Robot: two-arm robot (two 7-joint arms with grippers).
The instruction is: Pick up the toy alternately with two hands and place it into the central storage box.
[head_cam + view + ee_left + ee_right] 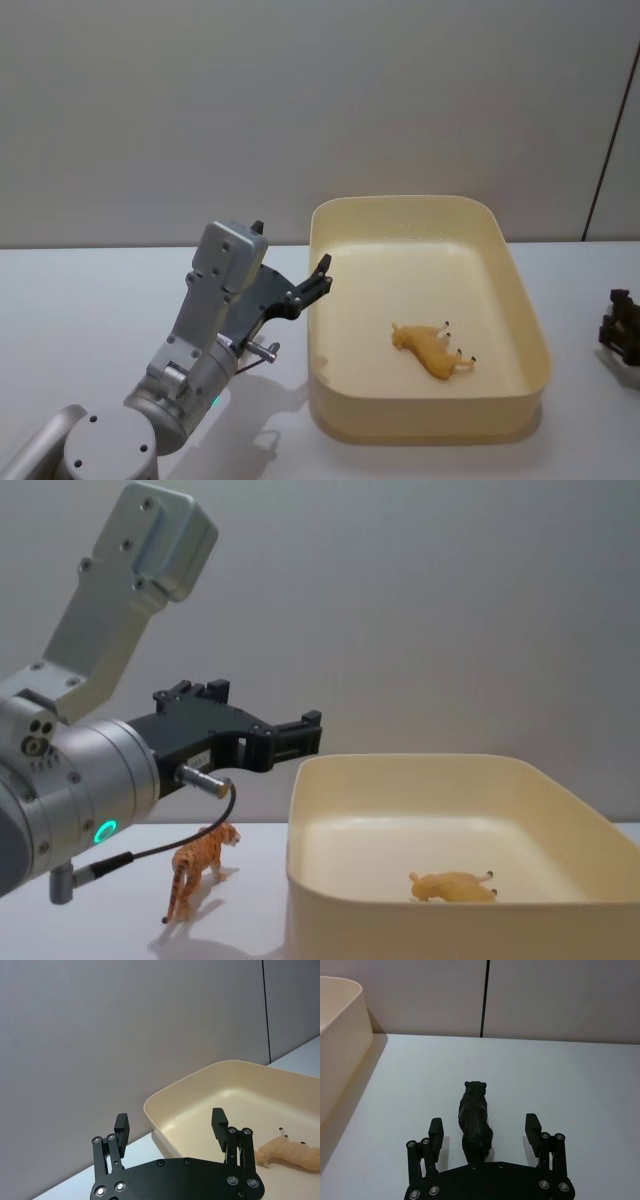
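Left claw (pixel 318 272) hangs above the bench (pixel 80 300), by the far part of the storage box's left rim, with its two black fingers (pixel 121 1127) spread apart and nothing between them. It sits on a thick silver-grey arm (pixel 90 770) with a green ring light (pixel 105 832).

Inside the box, a pale yellow toy (pixel 432 350) lies on its side on the floor, toward the right and near part. It is a small four-legged animal with dark-tipped feet pointing away from the robot. The box itself is a large cream tub with rounded corners and smooth walls, far bigger than the toys.

On the bench, left of the box, a tiger toy (pixel 200 865) stands upright on its legs, orange with dark stripes, below the left arm.

Right claw (pixel 484 1129) is low over the bench, well to the right of the box. Its fingers are apart, with a black toy (pixel 472 1105) standing between them and a gap on each side. That one is a dark, glossy four-legged animal, facing away from the wrist.
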